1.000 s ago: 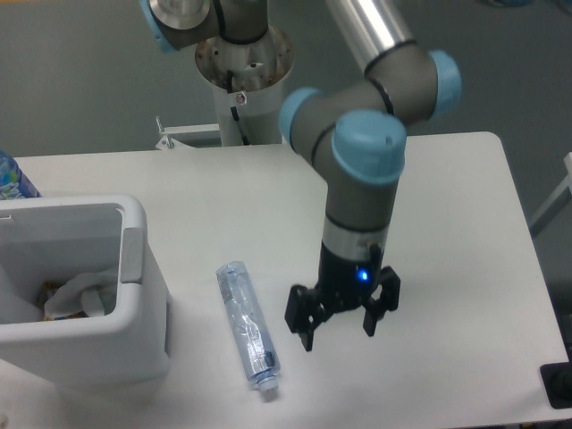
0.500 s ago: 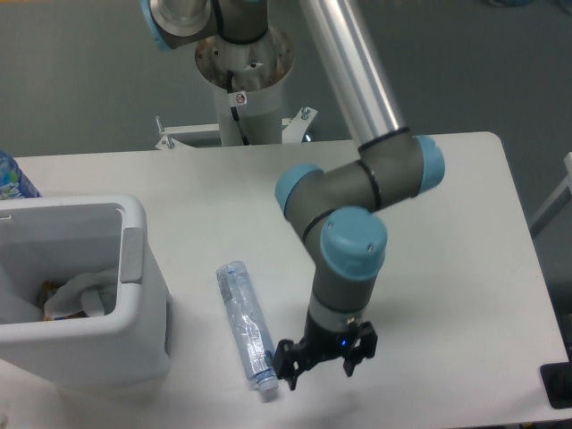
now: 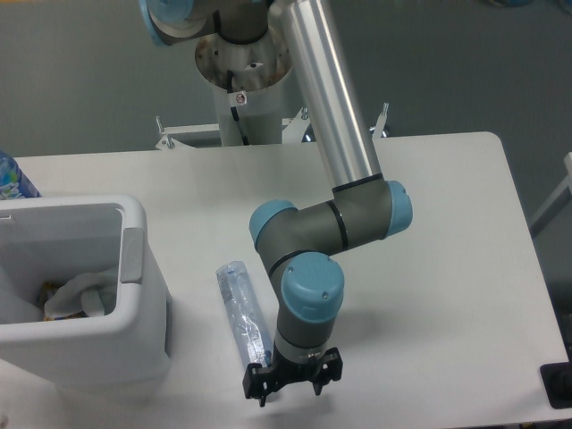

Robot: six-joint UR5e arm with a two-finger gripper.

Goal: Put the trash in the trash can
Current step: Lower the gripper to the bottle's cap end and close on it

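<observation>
You had the gripper [image 3: 291,382] low over the counter [image 3: 447,268], jaws spread apart and holding nothing, its black fingers [image 3: 259,385] right at the cap end of the flattened bottle [image 3: 241,308]. You could not tell whether they touched it. The bottle lay flat on the counter, just beside the trash can [image 3: 134,295]. The crumpled wrapper [image 3: 79,293] sat inside the can, against its right wall.

Gripper [image 3: 290,386] hangs spread over the bottle's [image 3: 242,310] cap end — wrapper [image 3: 88,293] lies inside the white trash can [image 3: 134,315]
</observation>
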